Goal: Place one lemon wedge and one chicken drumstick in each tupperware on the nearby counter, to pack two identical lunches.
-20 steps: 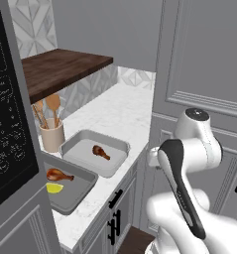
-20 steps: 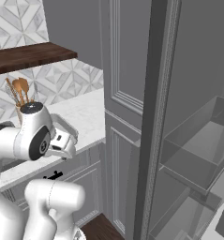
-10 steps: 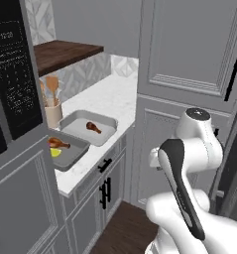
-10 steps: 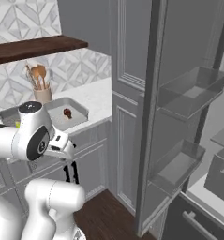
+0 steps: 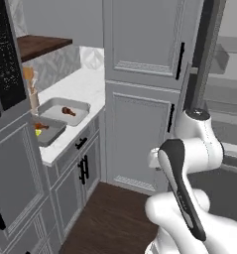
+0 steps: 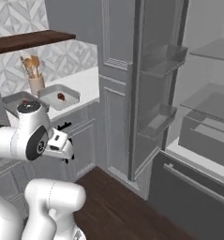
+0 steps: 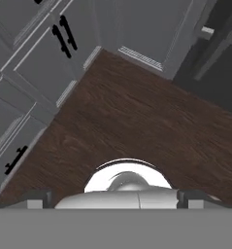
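The white counter (image 5: 85, 87) lies at the left, well away from the arm. On it the lighter tupperware (image 5: 54, 104) holds a brown chicken drumstick (image 5: 68, 111). The darker tupperware (image 5: 52, 137) beside it holds a yellow lemon wedge (image 5: 38, 132) and a brown piece (image 5: 42, 126) that looks like another drumstick. From the right base view I see the lighter tupperware (image 6: 71, 93) with its drumstick (image 6: 61, 97); the darker tupperware (image 6: 14, 98) is partly hidden behind the arm. My gripper (image 6: 68, 154) hangs open and empty at cabinet height. In the hand view the gripper (image 7: 115, 197) points down at the floor.
A beige utensil cup (image 5: 33, 97) stands behind the trays, under a dark wooden shelf (image 5: 40, 44). Tall grey cabinet doors (image 5: 140, 99) stand ahead. An open fridge with glass shelves (image 6: 197, 103) is on the right. Dark wood floor (image 7: 137, 126) lies below the hand.
The whole scene has shifted: the base has moved back and turned, so the counter now sits farther off to the left and the fridge shows more. The gripper stays open.
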You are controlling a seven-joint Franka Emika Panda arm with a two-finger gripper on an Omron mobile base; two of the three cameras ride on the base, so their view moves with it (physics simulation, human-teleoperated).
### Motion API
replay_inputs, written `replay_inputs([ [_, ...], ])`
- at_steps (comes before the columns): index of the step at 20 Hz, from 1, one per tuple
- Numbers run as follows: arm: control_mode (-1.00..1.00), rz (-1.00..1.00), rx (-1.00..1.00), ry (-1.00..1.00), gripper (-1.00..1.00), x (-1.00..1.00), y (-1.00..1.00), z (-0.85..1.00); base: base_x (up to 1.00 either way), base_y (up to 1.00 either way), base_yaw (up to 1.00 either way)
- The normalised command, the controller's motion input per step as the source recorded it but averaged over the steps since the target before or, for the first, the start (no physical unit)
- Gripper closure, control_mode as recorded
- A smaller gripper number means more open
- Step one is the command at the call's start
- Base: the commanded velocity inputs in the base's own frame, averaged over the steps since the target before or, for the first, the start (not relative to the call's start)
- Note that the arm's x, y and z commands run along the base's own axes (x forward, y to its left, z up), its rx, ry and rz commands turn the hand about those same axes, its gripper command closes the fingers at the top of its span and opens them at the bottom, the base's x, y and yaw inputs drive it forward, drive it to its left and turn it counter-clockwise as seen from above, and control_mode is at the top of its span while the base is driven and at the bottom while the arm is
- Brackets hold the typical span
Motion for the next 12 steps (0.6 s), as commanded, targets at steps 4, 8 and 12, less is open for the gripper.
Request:
replay_inputs([
  [4,1.00,0.00,0.00,0.00,-1.00,0.00,0.00,0.00,-0.42,0.00,-0.66],
  [8,1.00,0.00,0.00,0.00,-1.00,0.00,0.00,0.00,-0.08,-0.28,-0.73],
  [12,1.00,0.00,0.00,0.00,-1.00,0.00,0.00,0.00,0.00,-0.72,-0.69],
])
